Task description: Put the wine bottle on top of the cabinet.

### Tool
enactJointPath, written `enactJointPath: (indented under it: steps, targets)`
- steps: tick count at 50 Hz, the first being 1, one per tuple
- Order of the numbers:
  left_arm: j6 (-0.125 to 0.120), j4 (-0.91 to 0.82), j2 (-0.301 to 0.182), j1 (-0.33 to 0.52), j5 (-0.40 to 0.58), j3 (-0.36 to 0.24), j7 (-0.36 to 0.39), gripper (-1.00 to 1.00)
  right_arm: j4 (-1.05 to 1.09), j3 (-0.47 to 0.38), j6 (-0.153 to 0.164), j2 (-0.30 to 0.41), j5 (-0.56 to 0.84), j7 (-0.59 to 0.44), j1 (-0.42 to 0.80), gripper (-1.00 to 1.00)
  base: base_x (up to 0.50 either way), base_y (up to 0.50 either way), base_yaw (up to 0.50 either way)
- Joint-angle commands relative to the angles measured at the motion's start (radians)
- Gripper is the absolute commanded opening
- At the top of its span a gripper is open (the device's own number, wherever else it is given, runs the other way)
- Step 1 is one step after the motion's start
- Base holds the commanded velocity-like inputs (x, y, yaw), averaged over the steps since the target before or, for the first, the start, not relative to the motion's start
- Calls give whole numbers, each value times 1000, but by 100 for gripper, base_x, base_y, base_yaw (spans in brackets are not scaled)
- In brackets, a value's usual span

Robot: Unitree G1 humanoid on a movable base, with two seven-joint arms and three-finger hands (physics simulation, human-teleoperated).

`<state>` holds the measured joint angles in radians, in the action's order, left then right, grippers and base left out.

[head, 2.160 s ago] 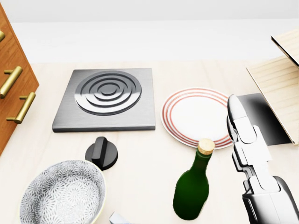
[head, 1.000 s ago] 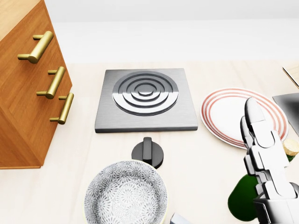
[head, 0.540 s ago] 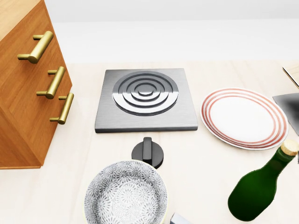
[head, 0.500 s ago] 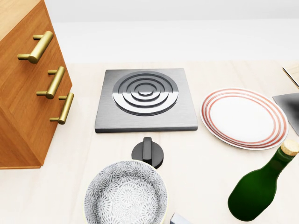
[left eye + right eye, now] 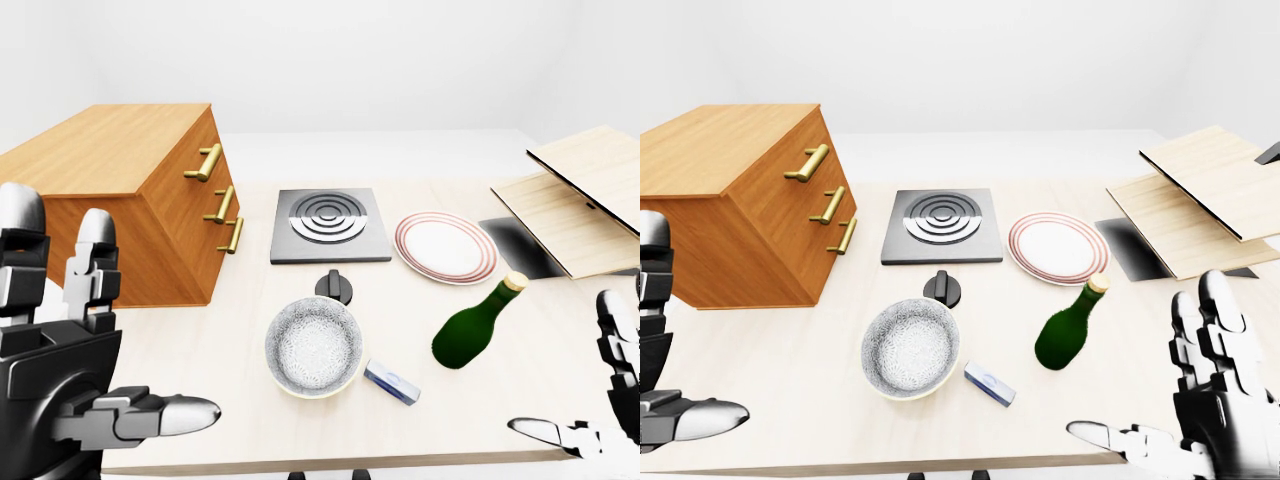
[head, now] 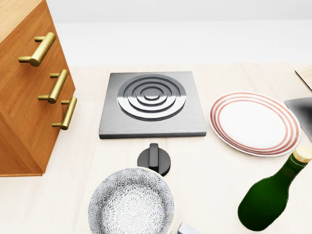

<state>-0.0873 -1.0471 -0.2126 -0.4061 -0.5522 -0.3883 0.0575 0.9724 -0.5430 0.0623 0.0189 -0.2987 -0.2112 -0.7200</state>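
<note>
The green wine bottle [image 5: 1068, 328] with a cork stands upright on the pale table, to the right of the patterned bowl and below the striped plate. The wooden cabinet [image 5: 110, 152] with brass handles sits at the left of the table, and its flat top is bare. My left hand [image 5: 110, 320] is raised at the lower left of the left-eye view with its fingers spread open, far from the bottle. My right hand [image 5: 1150, 370] is open at the lower right of the right-eye view, below and to the right of the bottle and not touching it. Neither hand shows in the head view.
A grey burner plate [image 6: 152, 103] lies mid-table with a black knob [image 6: 154, 159] below it. A patterned bowl [image 6: 131, 204], a red-striped plate [image 6: 254, 123] and a small blue-white box [image 5: 990, 383] are also there. Wooden boards [image 5: 1200, 195] over a dark mat [image 5: 1137, 247] are at the right.
The camera shifted left early on, bringing the cabinet into the head view. My right hand, beside the bottle earlier, has dropped out of the head view. The bottle has not moved.
</note>
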Motion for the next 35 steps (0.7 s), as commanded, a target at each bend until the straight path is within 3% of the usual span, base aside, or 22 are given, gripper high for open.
enactJointPath:
  steps: [1, 8, 35]
  targets:
    - [0, 0, 70, 28, 54, -11, 64, 100, -127, -221, 25, -189, 125, -251, 348, 100, 0, 0, 0]
    - [0, 0, 60, 23, 37, -19, 56, 100, -150, -230, 25, -207, 157, -276, 380, 100, 0, 0, 0]
    - [0, 0, 101, 33, 68, -25, 99, 100, -225, -156, 25, -169, 181, -222, 395, 100, 0, 0, 0]
